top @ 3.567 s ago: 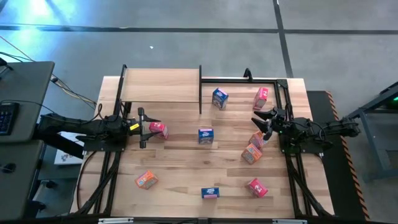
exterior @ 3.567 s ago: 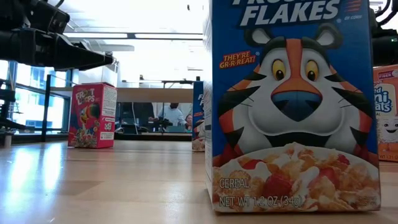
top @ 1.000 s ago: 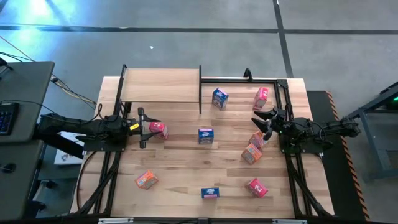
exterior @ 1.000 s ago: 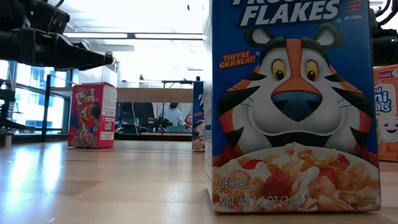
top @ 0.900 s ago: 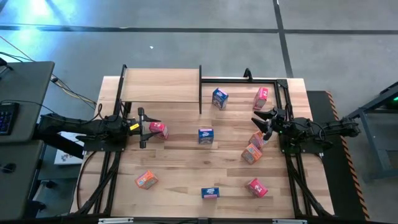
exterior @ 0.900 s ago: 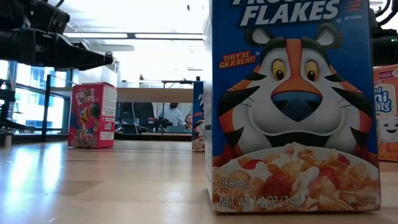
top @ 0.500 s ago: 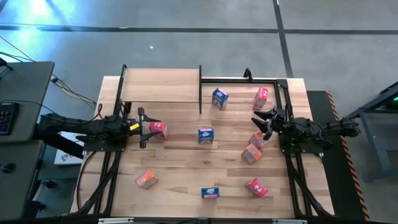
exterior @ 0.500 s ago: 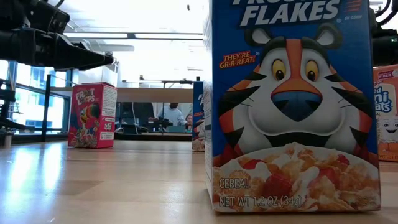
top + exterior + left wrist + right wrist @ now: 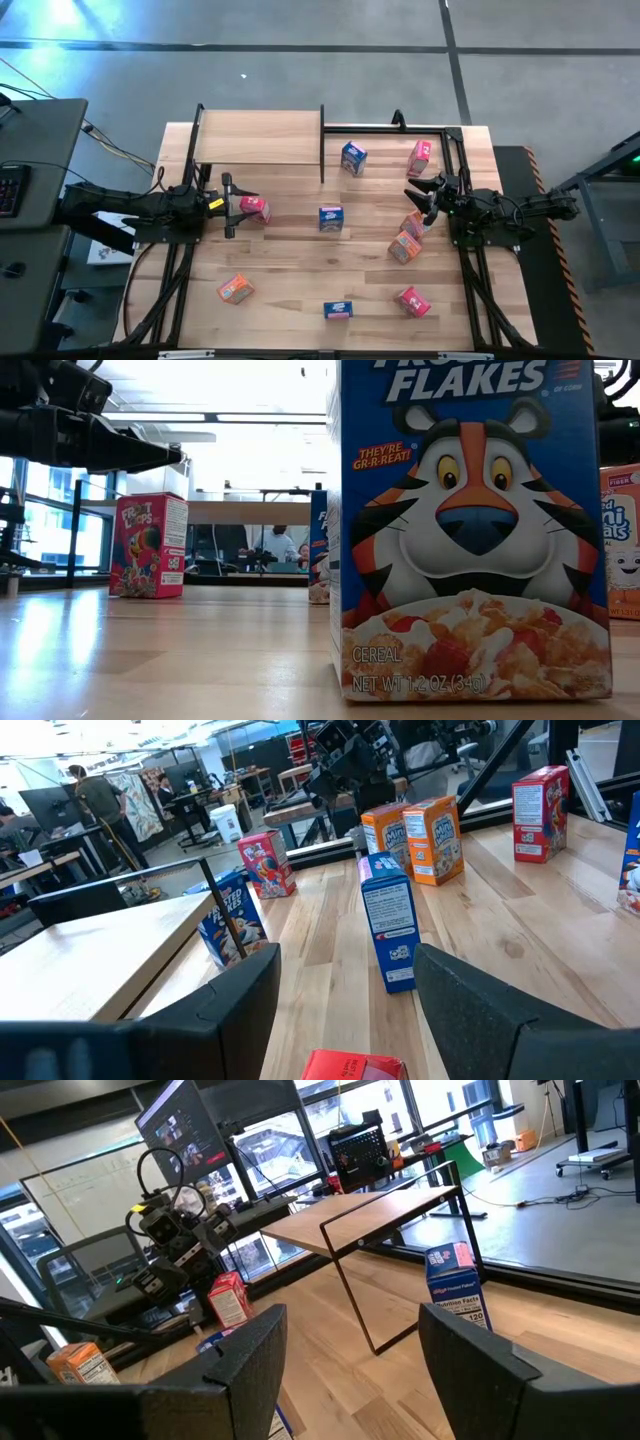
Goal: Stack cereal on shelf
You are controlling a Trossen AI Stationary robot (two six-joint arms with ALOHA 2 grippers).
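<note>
Nearest the front edge of the surface (image 9: pixel 280 310) stood a blue Frosted Flakes box (image 9: pixel 470 530), reading "They're Gr-r-reat!" and "Cereal, net wt 1.2 oz (34g)". Farther in, the left gripper (image 9: pixel 229 205), fingers spread, hung above a pink-red Froot Loops box (image 9: pixel 254 208) without pinching it; squaring up before squeezing would likely help. The right gripper (image 9: pixel 422 192) hung open near orange boxes (image 9: pixel 408 236). The shelf (image 9: pixel 260 138) in the far left corner held nothing.

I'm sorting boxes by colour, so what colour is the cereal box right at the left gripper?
Pink-red. The cereal box shows best in the low view.
</note>
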